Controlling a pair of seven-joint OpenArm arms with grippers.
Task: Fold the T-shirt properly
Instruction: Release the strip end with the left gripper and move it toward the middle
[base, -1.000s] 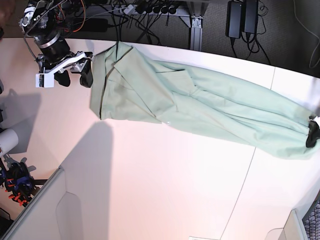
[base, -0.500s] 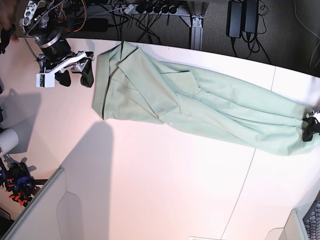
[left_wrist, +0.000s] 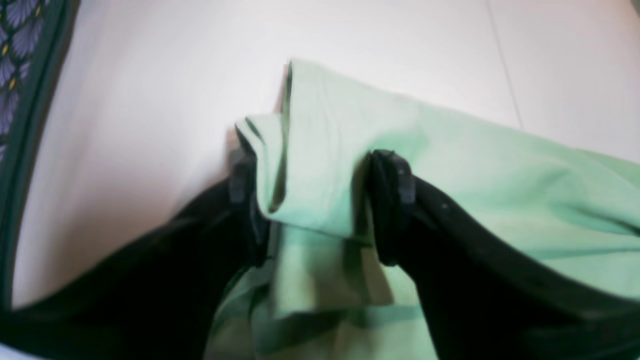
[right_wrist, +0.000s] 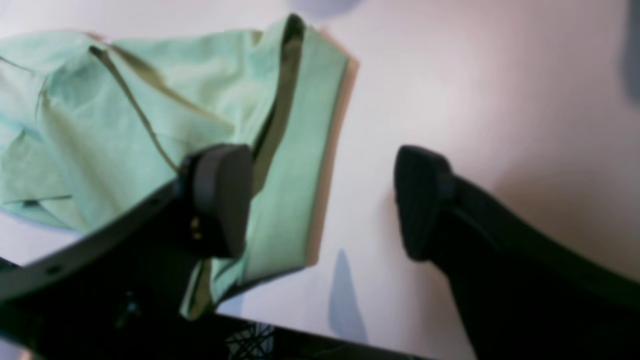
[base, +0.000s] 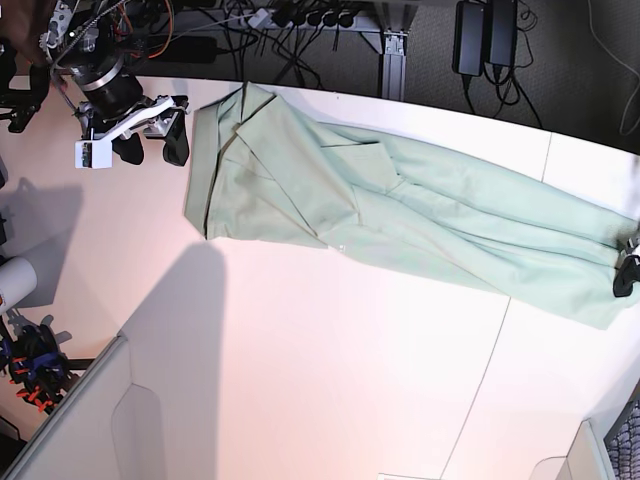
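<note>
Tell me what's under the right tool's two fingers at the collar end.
One finger of the right tool hangs over the T-shirt, near its folded edge; the other hangs over bare table. Cloth behind that finger is hidden, and the finger isn't touching the shirt.

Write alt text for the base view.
A pale green T-shirt lies stretched in a long band across a white table. The right tool hovers open beside its folded end, and the left tool sits at the opposite end, at the picture's edge.

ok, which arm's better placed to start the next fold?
Probably left. The left gripper has its open jaws astride the T-shirt edge; the right gripper hangs open beside the other end, one jaw over it.
</note>
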